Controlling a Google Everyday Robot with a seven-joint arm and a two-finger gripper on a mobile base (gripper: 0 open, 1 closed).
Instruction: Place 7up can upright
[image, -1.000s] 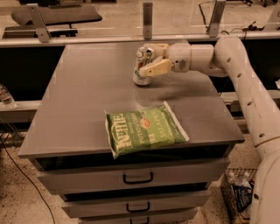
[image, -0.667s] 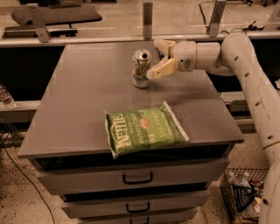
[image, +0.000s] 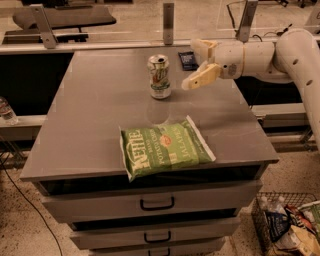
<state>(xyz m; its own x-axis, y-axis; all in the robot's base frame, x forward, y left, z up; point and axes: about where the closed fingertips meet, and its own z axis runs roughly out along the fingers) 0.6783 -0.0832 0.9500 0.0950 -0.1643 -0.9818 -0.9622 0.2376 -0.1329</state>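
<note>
Status: standing upright, nothing being gripped.
Grey flat-topped cabinet (image: 100, 110) with black-handled drawers is carrying everything. White jointed robot arm (image: 295, 50) is reaching in from the right, over the far right part of the top. Green crinkled Kettle chip bag (image: 165, 152) is lying flat at the front edge, well apart from the rest. Beige two-finger gripper (image: 192, 65) is hovering near the can's right side, fingers spread apart, not touching it. Small silver-topped 7up can (image: 159, 76) with white and green label is standing upright at far centre of the top. Small dark flat rectangular object (image: 186, 57) is lying near the back edge, partly behind the gripper.
</note>
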